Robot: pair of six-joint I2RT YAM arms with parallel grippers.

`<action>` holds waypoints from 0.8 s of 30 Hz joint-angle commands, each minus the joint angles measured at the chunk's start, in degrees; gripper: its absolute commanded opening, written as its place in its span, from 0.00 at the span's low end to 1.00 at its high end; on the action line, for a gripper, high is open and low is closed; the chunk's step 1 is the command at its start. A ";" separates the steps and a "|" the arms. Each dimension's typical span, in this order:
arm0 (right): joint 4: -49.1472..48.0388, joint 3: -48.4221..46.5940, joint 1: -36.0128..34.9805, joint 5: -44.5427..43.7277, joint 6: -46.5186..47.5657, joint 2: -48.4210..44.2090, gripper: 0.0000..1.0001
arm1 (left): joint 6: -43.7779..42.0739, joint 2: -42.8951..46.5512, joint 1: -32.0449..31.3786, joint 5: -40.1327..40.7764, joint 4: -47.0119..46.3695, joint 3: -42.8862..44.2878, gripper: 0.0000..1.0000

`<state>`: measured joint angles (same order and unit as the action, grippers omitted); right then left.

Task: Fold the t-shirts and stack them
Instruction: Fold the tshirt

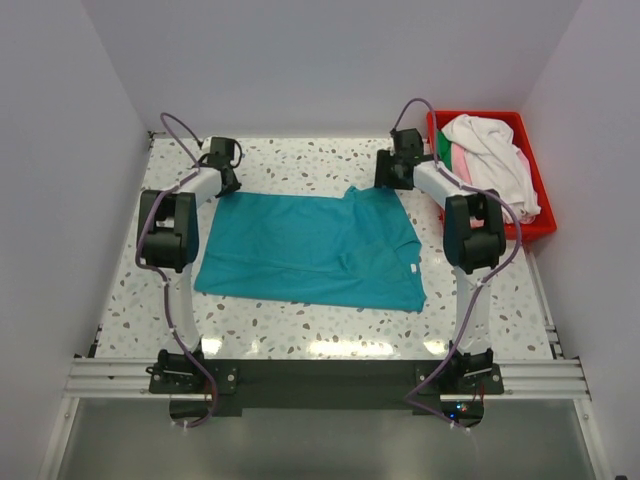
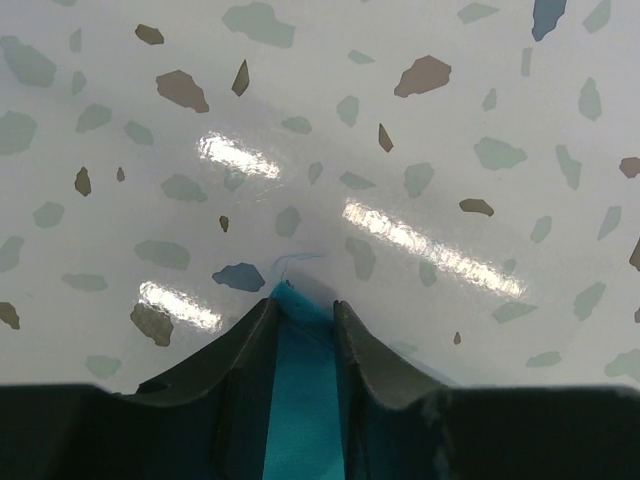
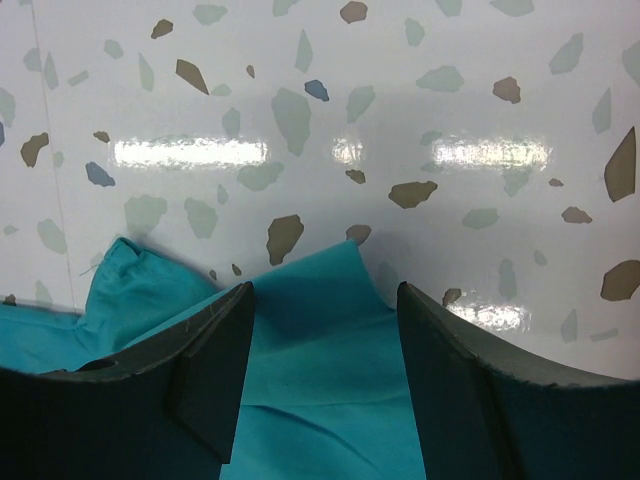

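So the teal t-shirt (image 1: 310, 250) is spread flat in the middle of the table (image 1: 300, 160). Its far corners are the obvious grab points for folding it toward me. My left pincer (image 2: 305, 305) is narrow, straddling the far-left corner, but I can't tell if it's actually biting. My right pincer (image 3: 325, 290) hangs wide over the far-right corner. The other shirts (image 1: 495, 160) sit in the red bin (image 1: 480, 117) at the table's far-right corner.

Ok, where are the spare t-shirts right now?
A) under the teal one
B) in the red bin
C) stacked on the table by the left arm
B: the other t-shirts, white on top, lie heaped in the red bin at the table's far right corner.
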<state>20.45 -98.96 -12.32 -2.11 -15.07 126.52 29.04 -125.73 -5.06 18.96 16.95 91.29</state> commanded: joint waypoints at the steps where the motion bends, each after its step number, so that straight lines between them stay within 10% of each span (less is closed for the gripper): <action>1: -1.11 -3.26 0.36 -0.97 1.45 1.01 0.62 | 1.11 -1.09 -0.13 1.34 0.72 1.88 0.31; 9: -1.02 -3.09 0.45 1.14 0.57 1.63 0.55 | 1.11 -2.15 -0.13 0.46 1.15 3.02 0.10; 17: -1.37 -2.99 0.63 2.02 -0.66 0.13 0.01 | 1.11 -0.83 -0.04 -0.86 -0.16 2.67 0.00; 24: -2.87 -2.21 1.68 2.02 -1.80 -3.55 0.00 | 1.64 3.47 0.58 -2.26 -3.15 1.09 0.00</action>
<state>20.49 -100.40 -11.53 -0.45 -15.84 128.14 29.50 -126.41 -4.99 18.15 16.88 92.53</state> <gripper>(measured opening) 0.015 0.020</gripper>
